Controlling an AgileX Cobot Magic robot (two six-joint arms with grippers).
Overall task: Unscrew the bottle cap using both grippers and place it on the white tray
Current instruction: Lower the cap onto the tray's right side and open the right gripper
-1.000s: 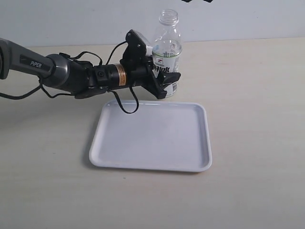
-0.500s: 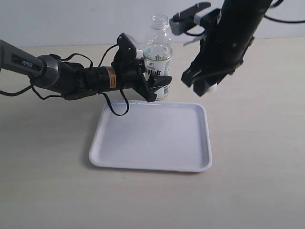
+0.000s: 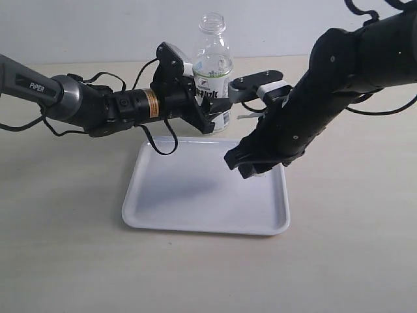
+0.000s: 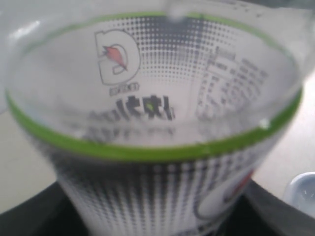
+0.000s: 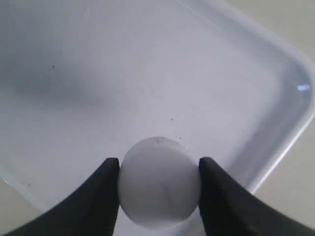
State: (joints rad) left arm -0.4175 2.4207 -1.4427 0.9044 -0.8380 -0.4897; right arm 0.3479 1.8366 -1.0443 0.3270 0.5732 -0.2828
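Note:
The clear bottle (image 3: 213, 68) stands upright and capless behind the white tray (image 3: 189, 202). My left gripper (image 3: 212, 111) is shut on its labelled body, which fills the left wrist view as the bottle (image 4: 157, 128). My right gripper (image 3: 251, 169) hangs low over the tray's right part, near the rim. In the right wrist view the bottle cap (image 5: 158, 183), small, round and white, is pinched between the two black fingers (image 5: 98, 196) above the tray (image 5: 123, 73). In the exterior view the cap is hidden by the gripper.
The tray lies on a light wooden table (image 3: 65, 248), with a white wall behind. The right arm (image 3: 339, 85) slants across the table to the right of the bottle. Black cables hang from the left arm (image 3: 85, 104) near the tray's far edge.
The right arm came into view and lowered from beside the bottle's neck down to the tray's right side with the cap. The left gripper and bottle shifted slightly left.

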